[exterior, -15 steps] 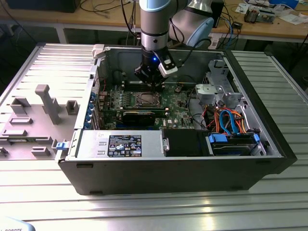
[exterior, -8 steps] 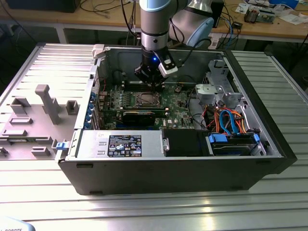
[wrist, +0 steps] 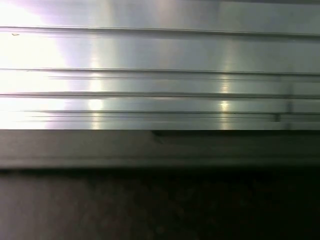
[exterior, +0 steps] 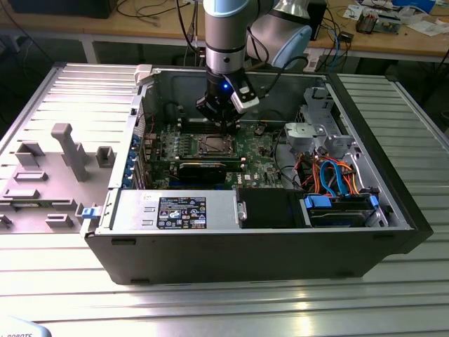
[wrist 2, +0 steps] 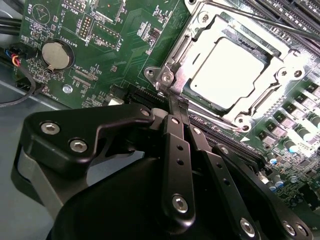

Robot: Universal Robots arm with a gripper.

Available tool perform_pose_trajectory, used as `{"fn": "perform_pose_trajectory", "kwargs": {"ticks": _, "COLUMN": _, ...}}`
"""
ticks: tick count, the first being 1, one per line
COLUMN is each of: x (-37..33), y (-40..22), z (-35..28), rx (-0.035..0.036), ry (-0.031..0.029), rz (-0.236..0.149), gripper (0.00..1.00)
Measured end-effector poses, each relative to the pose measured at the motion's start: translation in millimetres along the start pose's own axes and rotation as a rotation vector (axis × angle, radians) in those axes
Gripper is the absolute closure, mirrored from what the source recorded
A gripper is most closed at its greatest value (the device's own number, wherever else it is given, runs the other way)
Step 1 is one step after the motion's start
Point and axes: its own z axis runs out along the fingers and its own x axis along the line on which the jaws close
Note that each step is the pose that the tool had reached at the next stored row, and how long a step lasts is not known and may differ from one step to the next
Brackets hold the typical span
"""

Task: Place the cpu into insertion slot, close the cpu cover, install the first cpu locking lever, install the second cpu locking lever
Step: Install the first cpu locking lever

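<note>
One arm is working inside the open computer case (exterior: 126, 232), and its pincer (wrist 2: 176, 102) is reaching down to the corner of the chip socket (wrist 2: 200, 22) on the green board (wrist 2: 120, 55). In the second wrist view the two black fingers (wrist 2: 176, 145) are lying close together, tips nearly meeting, and they are closed with nothing between them, beside the end of a thin metal lever (wrist 2: 172, 97) just at the socket's corner hinge.

Just beyond the fingertips the chip (wrist 2: 227, 72) is sitting flat in the socket, its pale metal face showing through the window of the silver cover (wrist 2: 272, 75), which is lying down over it. So the chip seems already seated and the cover already closed, which would explain why the pincer is at the frame's edge rather than above the chip: a lever has to be caught by its end to swing. A second thin rod (wrist 2: 250, 17) is running along the far side of the socket from the pincer.

A round coin battery (wrist 2: 57, 54) is sitting well off to one side of the fingers, apart from the work. In the exterior view the pincer (exterior: 223, 126) is hanging right over the socket (exterior: 210, 146), upright, with the board's long black card (exterior: 202, 170) nearer the camera than it.
</note>
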Motion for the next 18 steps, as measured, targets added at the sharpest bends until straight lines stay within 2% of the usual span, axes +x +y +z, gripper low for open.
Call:
{"fn": "perform_pose_trajectory", "kwargs": {"ticks": 11, "x": 0.1, "y": -0.3, "z": 2.4, "rx": 0.0024, "ry": 0.0001, "rz": 0.0, "gripper": 0.89}}
{"fn": "perform_pose_trajectory", "kwargs": {"ticks": 12, "x": 0.0, "y": 0.1, "z": 3.3, "rx": -0.0002, "ry": -0.0008, "rz": 0.0, "gripper": 0.89}}
{"fn": "perform_pose_trajectory", "kwargs": {"ticks": 15, "x": 0.2, "y": -0.3, "z": 3.7, "rx": 0.0029, "ry": 0.0001, "rz": 0.0, "gripper": 0.89}}
{"fn": "perform_pose_trajectory", "kwargs": {"ticks": 18, "x": 0.2, "y": -0.3, "z": 4.1, "rx": 0.0021, "ry": 0.0002, "rz": 0.0, "gripper": 0.89}}
